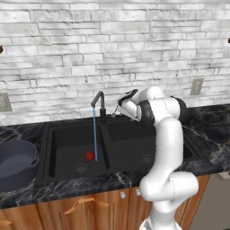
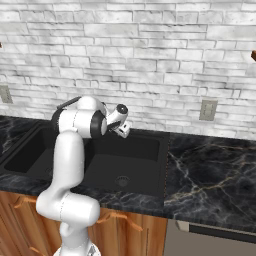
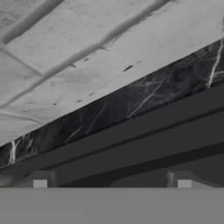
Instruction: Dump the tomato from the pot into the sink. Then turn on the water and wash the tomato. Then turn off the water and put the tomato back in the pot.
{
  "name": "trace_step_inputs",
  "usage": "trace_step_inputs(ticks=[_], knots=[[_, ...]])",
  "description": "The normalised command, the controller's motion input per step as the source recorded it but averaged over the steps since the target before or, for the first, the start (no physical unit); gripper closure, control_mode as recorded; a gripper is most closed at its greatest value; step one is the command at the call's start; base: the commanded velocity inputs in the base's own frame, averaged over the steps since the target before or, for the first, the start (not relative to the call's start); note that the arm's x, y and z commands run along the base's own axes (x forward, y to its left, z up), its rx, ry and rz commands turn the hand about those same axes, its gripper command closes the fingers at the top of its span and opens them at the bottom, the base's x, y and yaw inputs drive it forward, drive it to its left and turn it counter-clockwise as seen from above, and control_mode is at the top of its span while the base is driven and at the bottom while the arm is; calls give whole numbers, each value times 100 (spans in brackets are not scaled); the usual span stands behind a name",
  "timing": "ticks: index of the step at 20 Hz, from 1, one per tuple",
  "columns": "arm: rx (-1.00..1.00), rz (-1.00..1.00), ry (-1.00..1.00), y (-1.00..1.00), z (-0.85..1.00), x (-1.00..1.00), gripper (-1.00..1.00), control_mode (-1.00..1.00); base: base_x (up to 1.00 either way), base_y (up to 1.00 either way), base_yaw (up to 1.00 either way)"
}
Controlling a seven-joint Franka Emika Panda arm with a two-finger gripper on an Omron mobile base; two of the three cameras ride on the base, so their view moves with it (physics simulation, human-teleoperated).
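One tomato [image 1: 90, 156] sits in the sink's [image 1: 58, 130] left basin under the faucet's [image 1: 99, 104] stream; pot [image 1: 15, 162] waits on tabletop. Jaws apart, empty, beside faucet. Washing step; shutting off water likely next.

The tomato [image 1: 90, 156] lies in the sink's [image 1: 67, 130] left basin, pot [image 1: 15, 162] left of it.

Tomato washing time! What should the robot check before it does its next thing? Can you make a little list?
1. Tomato in the left basin of the sink: ok.
2. Water running from the faucet, stream landing beside the tomato: ok.
3. Gripper open and holding nothing: ok.
4. Gripper close to the faucet, by the back rim: ok.
5. Pot upright on the counter, left of the sink: ok.
6. Tomato washed enough: cannot tell.
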Motion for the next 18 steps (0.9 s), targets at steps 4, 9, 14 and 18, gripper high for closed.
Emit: trace_step_inputs(ticks=[4, 9, 14, 18], knots=[[0, 0, 0, 6, 0, 33, -100, -100, 0, 0, 0], [0, 0, 0, 5, 0, 36, -100, -100, 0, 0, 0], [0, 0, 0, 8, 0, 38, -100, -100, 0, 0, 0], [0, 0, 0, 16, 0, 38, -100, -100, 0, 0, 0]])
